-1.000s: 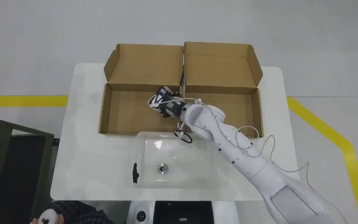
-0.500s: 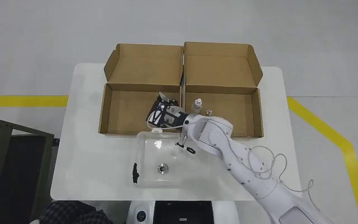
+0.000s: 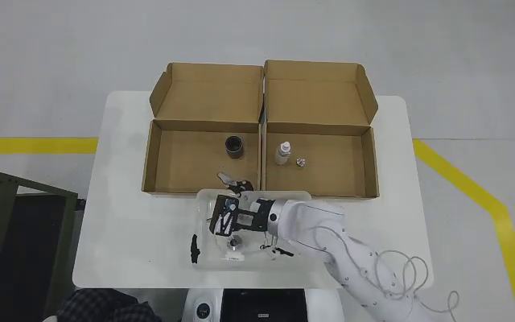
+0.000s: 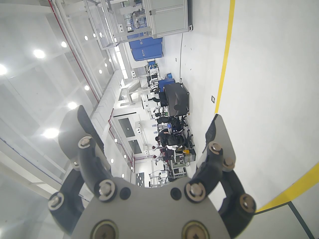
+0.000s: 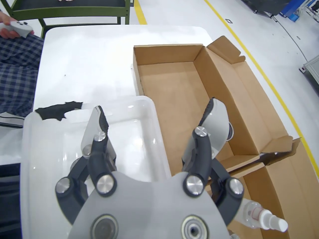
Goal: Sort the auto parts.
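Observation:
My right gripper (image 3: 224, 201) hangs open and empty over the far left corner of the clear plastic tray (image 3: 294, 241), next to the left cardboard box (image 3: 181, 157). In the right wrist view the right gripper (image 5: 155, 115) has one finger above the tray (image 5: 37, 138) and the other above the box (image 5: 179, 88). A black cylinder (image 3: 234, 146) stands in the left box. The right box (image 3: 338, 165) holds a white spray bottle (image 3: 282, 152) and a small metal part (image 3: 299, 161). A metal ring (image 3: 234, 240) lies in the tray. My left gripper (image 4: 149, 123) is open, pointing into the room.
A flat black piece (image 3: 194, 248) lies against the tray's left wall, also seen as the black piece (image 5: 58, 109) from the right wrist. Both box lids stand open at the far side. The spray bottle (image 5: 261, 218) shows close under the right wrist.
The right gripper pulled back from over the left box to above the tray. The black cylinder it hung over now stands uncovered in that box.

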`<state>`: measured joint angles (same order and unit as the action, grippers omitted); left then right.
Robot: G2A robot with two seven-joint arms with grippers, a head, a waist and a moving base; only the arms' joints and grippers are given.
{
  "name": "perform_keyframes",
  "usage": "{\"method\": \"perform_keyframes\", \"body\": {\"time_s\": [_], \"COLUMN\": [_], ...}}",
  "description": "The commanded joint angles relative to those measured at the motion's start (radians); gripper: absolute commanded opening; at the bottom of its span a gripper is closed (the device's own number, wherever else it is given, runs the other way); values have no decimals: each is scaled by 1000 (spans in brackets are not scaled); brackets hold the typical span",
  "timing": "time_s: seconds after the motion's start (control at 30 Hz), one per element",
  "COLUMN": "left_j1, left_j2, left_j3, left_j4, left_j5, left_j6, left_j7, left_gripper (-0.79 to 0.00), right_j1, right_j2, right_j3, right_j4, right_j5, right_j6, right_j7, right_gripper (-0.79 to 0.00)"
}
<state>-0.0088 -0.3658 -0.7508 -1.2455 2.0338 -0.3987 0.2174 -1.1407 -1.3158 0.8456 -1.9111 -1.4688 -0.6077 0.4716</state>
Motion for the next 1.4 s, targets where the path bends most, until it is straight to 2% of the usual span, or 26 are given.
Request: {"method": "perform_keyframes", "body": {"time_s": [0.0,0.6,0.9,1.37], "left_j1": [0,0,0,0], "left_j2": [0,0,0,0], "left_j3": [0,0,0,0], "left_j4": [0,0,0,0], "left_j5": [0,0,0,0], "left_j6": [0,0,0,0], "left_j7": [0,0,0,0], "left_gripper": [0,0,0,0], "right_j1": [-20,-128,-134,-74], "right_j2": [6,46,56,45], "right_j3": [3,23,24,-35], "right_j4": [-16,-28,7,112], "right_j5": [-8,-40,-60,-55], "right_j6": [-26,-171,-171,-156], "right_j7": [6,27,18,54], "right_gripper": [-132,-139,-145,-175]}}
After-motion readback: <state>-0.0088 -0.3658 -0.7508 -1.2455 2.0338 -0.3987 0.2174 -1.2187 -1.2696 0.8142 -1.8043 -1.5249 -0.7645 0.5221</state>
